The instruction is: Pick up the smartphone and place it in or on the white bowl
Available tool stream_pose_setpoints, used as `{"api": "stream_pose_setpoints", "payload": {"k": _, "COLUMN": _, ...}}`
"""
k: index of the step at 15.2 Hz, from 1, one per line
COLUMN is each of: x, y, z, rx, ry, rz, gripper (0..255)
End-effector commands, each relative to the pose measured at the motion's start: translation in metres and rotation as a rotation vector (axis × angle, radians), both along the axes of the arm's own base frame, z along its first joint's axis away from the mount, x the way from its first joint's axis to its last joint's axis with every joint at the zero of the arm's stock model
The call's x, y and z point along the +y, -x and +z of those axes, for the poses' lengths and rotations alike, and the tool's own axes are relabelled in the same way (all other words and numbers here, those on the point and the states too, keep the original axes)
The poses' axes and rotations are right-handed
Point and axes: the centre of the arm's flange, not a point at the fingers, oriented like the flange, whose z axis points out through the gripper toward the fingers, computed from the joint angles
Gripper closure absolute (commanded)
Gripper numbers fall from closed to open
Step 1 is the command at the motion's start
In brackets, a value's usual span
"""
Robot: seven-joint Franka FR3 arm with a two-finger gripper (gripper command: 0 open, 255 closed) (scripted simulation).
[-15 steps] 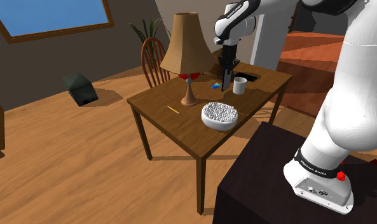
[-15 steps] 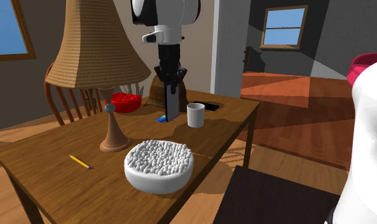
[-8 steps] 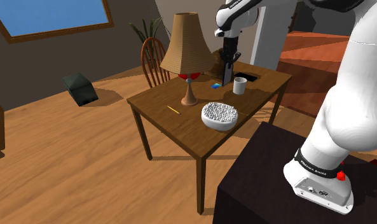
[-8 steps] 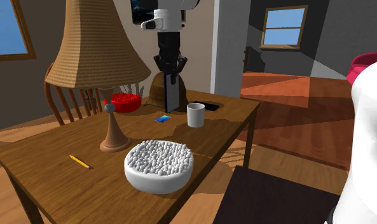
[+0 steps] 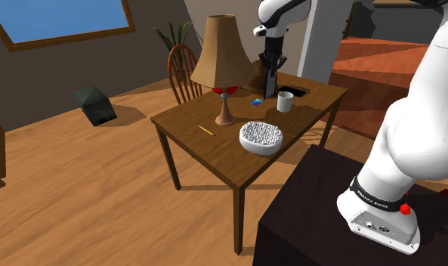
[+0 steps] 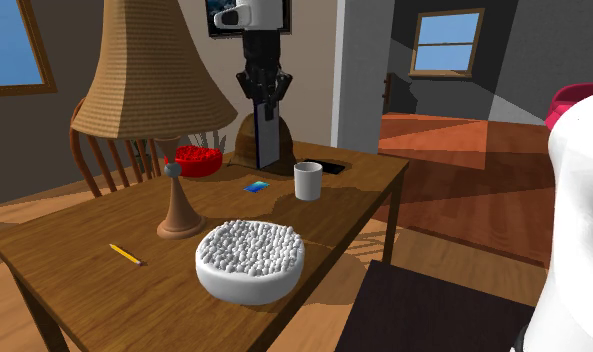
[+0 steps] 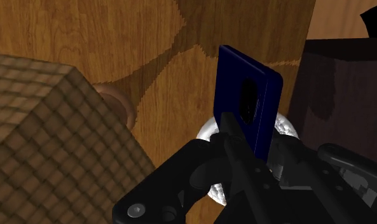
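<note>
between the fingers of our gripper point(image 6: 265, 103), clamped shut on it, the dark blue smartphone point(image 6: 269, 142) hangs clear of the table point(image 6: 366, 188); we judge pickup done, the white bowl point(image 6: 250, 262) below them not yet reached.

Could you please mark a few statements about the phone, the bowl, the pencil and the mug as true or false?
1. The gripper is shut on the dark blue smartphone, which hangs upright above the table. True.
2. The smartphone lies in the white bowl. False: it is clasped in the fingers, up in the air, beyond the bowl near the mug.
3. A yellow pencil lies on the table near the lamp's base. True.
4. The white mug lies tipped on its side. False: it stands upright on the table.
</note>
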Motion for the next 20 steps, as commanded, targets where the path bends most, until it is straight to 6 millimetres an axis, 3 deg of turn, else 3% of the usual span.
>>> {"api": "stream_pose_setpoints", "payload": {"k": 1, "x": 0.021, "y": 0.008, "z": 0.006, "rx": 0.0, "ry": 0.001, "rz": -0.002, "gripper": 255}}
{"api": "stream_pose_setpoints", "payload": {"k": 14, "x": 0.179, "y": 0.065, "z": 0.043, "rx": 0.0, "ry": 0.001, "rz": -0.002, "gripper": 255}}
{"api": "stream_pose_setpoints", "payload": {"k": 20, "x": 0.185, "y": 0.067, "z": 0.019, "rx": 0.0, "ry": 0.001, "rz": -0.002, "gripper": 255}}
